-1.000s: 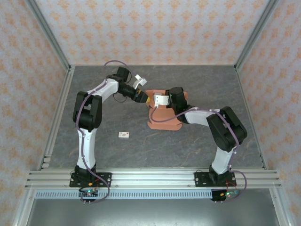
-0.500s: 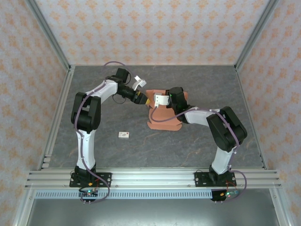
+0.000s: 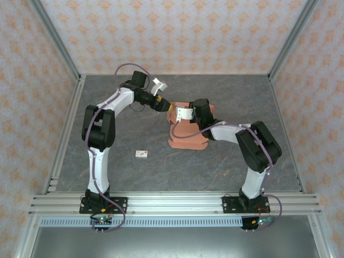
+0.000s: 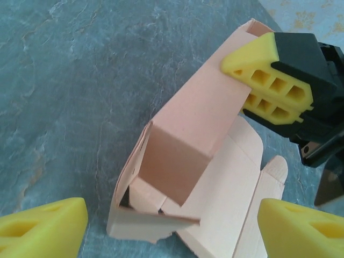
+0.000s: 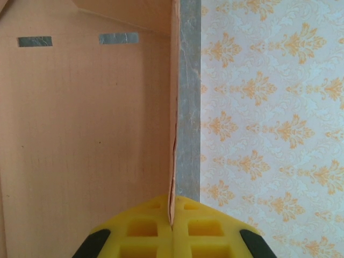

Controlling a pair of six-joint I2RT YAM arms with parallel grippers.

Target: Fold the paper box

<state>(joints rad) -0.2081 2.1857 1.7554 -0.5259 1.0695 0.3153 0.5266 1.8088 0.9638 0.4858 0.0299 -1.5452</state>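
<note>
- The paper box [image 3: 188, 133] is thin salmon-orange cardboard, half formed — part of it lies flat on the grey stone-patterned counter [image 3: 226, 166] and part stands up.
- It sits about mid-counter, a little toward the far side, between the two arms.
- In the left wrist view the paper box [image 4: 185, 156] shows a long panel raised and tilted. A crease runs along the panel, and a darker inner face turns down beneath it.
- At the near end a short flap juts out low, and round-cornered tabs lie flat on the counter beside it.
- In the right wrist view the paper box [image 5: 80, 140] shows a broad plain face with two narrow slots near the top. The grey counter shows through them.
- The right hand [image 3: 174, 115] has its yellow pads pressed together on the thin edge of the raised panel, clamping it at an upper corner [image 5: 172, 223].
- The same right hand [image 4: 269, 80] appears across the box in the left wrist view, pinching the high end of that panel.
- The left hand [image 3: 164, 106] hangs just beside the far-left end of the box — its yellow pads [image 4: 45, 228] stand wide apart and touch no cardboard.
- A small white tag [image 3: 141, 154] with a red mark lies on the counter nearer the bases, well apart from the box.
- Patterned walls enclose the counter.
</note>
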